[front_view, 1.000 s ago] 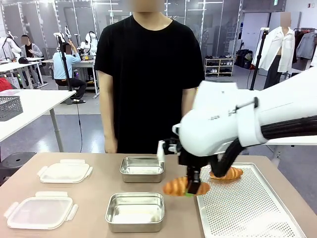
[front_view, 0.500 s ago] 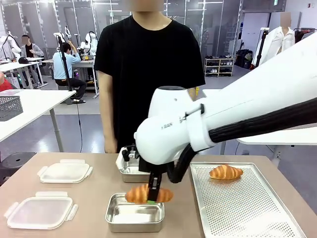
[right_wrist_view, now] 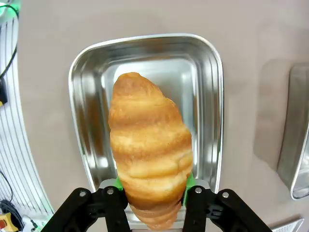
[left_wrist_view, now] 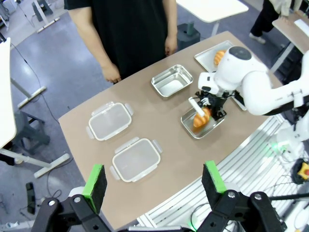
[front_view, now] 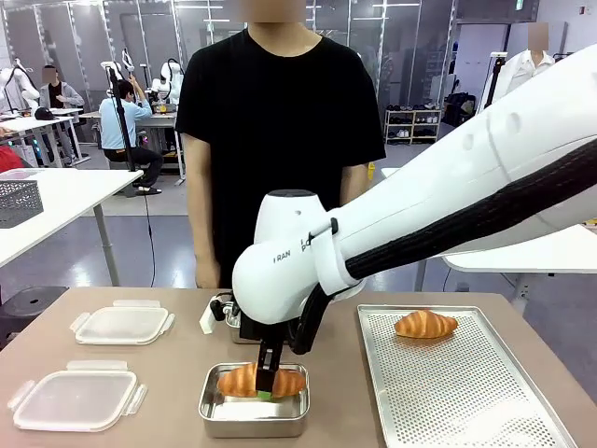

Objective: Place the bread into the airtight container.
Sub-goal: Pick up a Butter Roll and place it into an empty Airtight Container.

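At the lower middle of the front view, the right gripper pinches a croissant between its green pads, holding it down inside the near steel container. Whether it touches the bottom I cannot tell. A second croissant lies on the tray at right. In the left wrist view the left gripper stands wide open, empty.

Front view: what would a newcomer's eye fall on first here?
The big white right arm reaching across the middle, its jaws shut on a golden croissant held low over the near steel container. Next, a second croissant alone on the perforated tray at the right, and two clear lids at the left.
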`<state>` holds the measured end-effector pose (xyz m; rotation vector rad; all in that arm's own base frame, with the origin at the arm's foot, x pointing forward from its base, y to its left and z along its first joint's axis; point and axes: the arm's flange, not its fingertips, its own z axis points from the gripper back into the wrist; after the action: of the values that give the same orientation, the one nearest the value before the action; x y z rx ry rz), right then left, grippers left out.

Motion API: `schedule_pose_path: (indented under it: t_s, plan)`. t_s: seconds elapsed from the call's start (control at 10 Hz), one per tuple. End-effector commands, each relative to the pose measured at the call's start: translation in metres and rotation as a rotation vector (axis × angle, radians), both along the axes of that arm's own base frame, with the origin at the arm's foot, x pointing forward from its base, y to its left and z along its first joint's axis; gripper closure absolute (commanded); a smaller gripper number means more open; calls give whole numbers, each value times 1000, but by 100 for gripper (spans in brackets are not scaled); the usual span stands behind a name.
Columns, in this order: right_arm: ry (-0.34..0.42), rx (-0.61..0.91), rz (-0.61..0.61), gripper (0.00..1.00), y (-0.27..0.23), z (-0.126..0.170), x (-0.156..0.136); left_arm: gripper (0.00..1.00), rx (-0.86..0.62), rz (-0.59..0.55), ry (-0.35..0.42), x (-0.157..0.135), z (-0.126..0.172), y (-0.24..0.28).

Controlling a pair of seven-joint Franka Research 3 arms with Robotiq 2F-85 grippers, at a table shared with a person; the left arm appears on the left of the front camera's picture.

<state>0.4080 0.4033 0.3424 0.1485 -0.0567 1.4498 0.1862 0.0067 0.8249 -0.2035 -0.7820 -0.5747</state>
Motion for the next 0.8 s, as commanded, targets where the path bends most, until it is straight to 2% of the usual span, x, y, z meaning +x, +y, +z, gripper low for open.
schedule_pose_path:
  t_s: [0.0,0.1,0.2,0.3,0.7]
  plan:
    - [-20,-2,-31,53,12,-2,5,0,4,-1,-1,0,3,0]
    - [-17,-9,-38,45,12,-5,7,0,4,-1,-1,0,3,0]
    - [-19,-12,-37,20,13,-5,8,0,4,-1,-1,0,3,0]
    - [-19,-12,-20,2,14,-5,6,0,4,-1,-1,0,3,0]
    - [-8,-19,-8,0,13,-4,5,0,4,-1,-1,0,3,0]
